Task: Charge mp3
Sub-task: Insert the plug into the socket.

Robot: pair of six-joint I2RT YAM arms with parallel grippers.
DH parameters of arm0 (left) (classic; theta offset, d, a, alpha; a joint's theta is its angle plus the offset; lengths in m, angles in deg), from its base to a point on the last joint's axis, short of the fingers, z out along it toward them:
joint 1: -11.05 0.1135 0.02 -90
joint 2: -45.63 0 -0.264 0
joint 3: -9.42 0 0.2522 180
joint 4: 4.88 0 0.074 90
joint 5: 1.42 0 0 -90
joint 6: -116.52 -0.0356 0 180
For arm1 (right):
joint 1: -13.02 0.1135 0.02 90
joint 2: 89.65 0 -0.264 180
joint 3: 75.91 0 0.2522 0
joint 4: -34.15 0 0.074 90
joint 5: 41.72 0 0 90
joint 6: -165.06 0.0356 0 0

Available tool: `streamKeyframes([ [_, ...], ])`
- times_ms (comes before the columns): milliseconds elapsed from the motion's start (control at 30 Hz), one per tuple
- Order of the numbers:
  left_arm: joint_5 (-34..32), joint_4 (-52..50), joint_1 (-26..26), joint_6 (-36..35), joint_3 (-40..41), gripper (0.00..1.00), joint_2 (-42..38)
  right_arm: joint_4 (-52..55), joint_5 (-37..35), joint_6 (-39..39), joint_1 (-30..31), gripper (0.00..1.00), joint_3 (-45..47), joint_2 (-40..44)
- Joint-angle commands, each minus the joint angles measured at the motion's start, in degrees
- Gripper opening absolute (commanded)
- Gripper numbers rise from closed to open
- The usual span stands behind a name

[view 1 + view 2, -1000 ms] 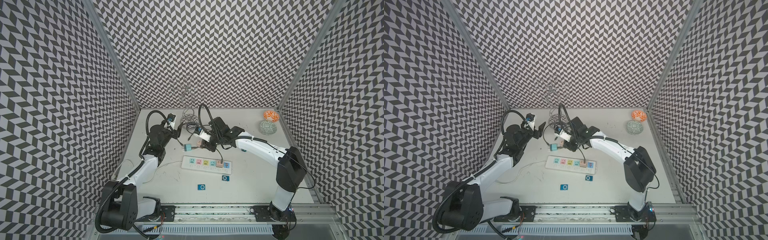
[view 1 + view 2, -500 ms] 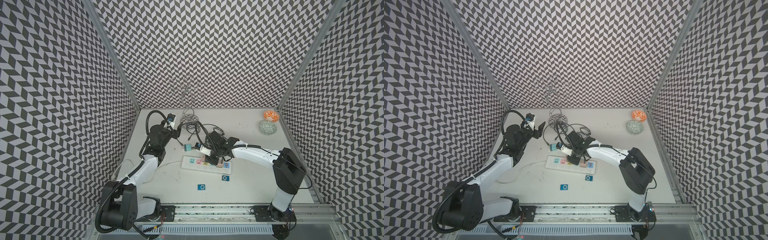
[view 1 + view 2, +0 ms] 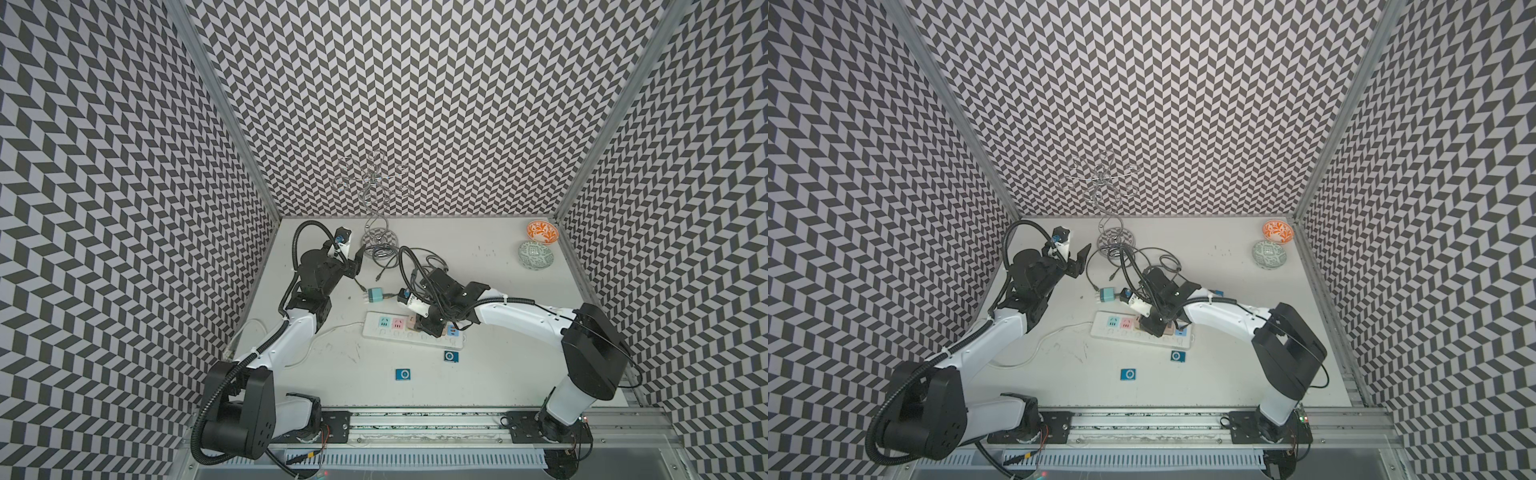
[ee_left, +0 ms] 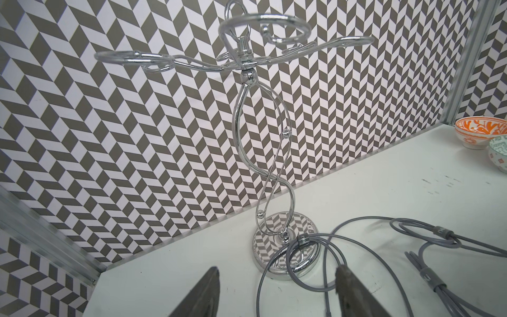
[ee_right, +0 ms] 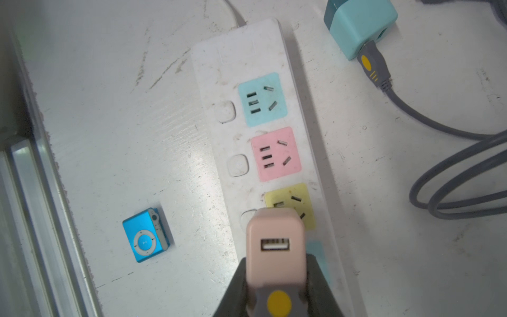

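Your R gripper (image 5: 275, 271): jaws clamped on pink adapter (image 5: 275, 247), over yellow socket (image 5: 301, 195) of power strip (image 5: 233, 55). L gripper (image 4: 277, 280): jaws apart, nr wire stand (image 4: 248, 76). Blue mp3 (image 5: 146, 236) lies on table (image 5: 109, 109) beside strip, not touching.

Bright, even overhead light leaves only soft, short shadows on the white bench (image 3: 498, 374). In the right wrist view glare sheens the power strip (image 5: 233, 55), and the near pink charger (image 5: 275, 269) looks soft. The chrome stand (image 4: 263, 153) carries sharp highlights in the left wrist view, where the near jaws are blurred.
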Motion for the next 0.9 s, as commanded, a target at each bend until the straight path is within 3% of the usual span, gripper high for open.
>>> streamKeyframes([
  [0, 0.68, 1.09, 0.17, 0.21, -0.49, 0.67, 0.60, -2.40, 1.94, 0.32, 0.35, 0.01, 0.76, 0.35],
  [500, 0.57, 0.93, 0.09, -0.35, -0.28, 0.67, 0.68, -7.49, -0.56, -2.13, 0.70, 0.01, 2.73, -2.67],
  [867, 0.92, 0.87, 0.05, -0.32, -0.49, 0.67, 0.96, -3.03, -5.36, -3.79, 2.49, 0.01, 1.25, -4.47],
])
